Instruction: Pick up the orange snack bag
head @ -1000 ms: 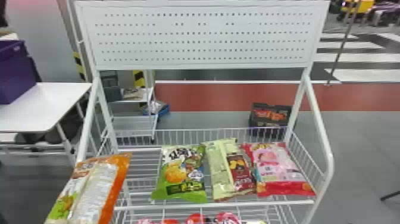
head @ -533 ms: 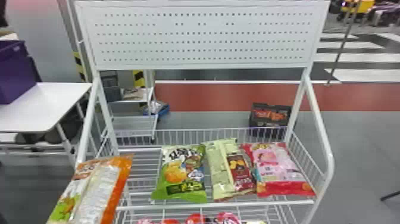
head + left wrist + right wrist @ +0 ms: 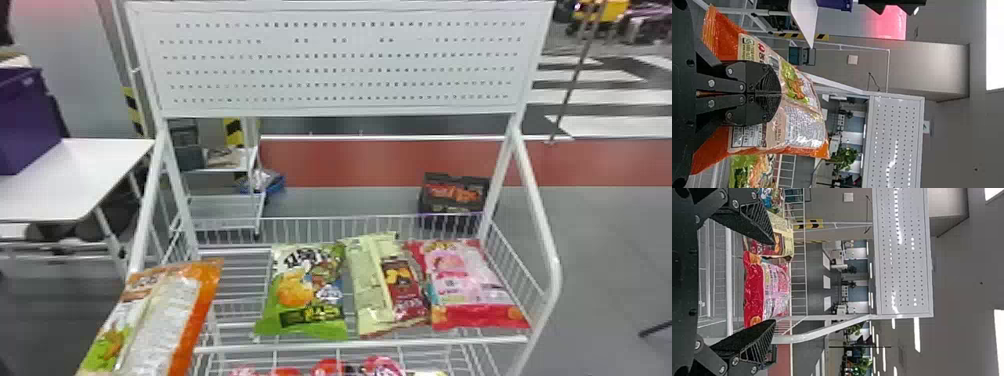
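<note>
Compared with the earlier head views, the orange snack bag (image 3: 160, 315) has shifted only marginally; the packets on the wire shelf (image 3: 237, 285) lie unchanged. The bag is at the shelf's left front corner, tilted, in the grasp of the left claw (image 3: 781, 94), whose fingers are clenched on it. The right claw (image 3: 774, 282) is released, its fingers wide apart.

On the shelf, from left to right: a green packet (image 3: 305, 295), set apart from the bag, then a cream and maroon packet (image 3: 385, 290) and a pink and red packet (image 3: 470, 285), side by side. Red-topped packages (image 3: 330, 367) sit on the tier below.

Obstructions noted: the rack's left side post (image 3: 147, 215) stands close by the bag; contact cannot be determined. A front rail (image 3: 360, 344) borders the shelf; a perforated panel (image 3: 340, 62) rises above. At left, a purple bin (image 3: 25, 120) stands on a white table (image 3: 100, 165).
</note>
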`<state>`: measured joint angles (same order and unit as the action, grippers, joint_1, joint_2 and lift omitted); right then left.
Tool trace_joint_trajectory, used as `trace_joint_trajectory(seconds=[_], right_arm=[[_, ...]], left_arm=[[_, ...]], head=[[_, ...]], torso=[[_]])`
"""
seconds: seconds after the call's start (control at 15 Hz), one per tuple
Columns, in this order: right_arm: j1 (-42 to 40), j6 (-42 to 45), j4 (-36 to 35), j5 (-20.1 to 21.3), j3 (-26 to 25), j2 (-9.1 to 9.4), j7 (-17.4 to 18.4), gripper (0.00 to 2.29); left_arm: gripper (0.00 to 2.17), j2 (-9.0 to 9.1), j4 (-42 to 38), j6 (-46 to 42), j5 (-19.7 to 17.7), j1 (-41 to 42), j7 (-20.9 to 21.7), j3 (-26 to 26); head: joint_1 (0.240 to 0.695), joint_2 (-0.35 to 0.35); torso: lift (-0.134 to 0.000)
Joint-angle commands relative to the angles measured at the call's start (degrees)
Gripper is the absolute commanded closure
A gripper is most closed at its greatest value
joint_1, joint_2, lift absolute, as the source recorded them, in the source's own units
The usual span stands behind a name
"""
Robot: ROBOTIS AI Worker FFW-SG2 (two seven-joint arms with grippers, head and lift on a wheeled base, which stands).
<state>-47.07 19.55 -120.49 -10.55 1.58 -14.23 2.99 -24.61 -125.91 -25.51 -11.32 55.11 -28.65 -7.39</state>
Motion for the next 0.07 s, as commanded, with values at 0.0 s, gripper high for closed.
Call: trace_joint_trajectory(seconds=[0.0], right_arm=[[-0.13, 0.00, -0.09, 0.00, 0.00, -0.01, 0.00, 0.19]], left_arm=[[1.35, 0.00, -0.04, -0.02, 0.07, 0.00, 0.00, 0.01]], head=[[0.499, 0.000]], torso=[[0.000]])
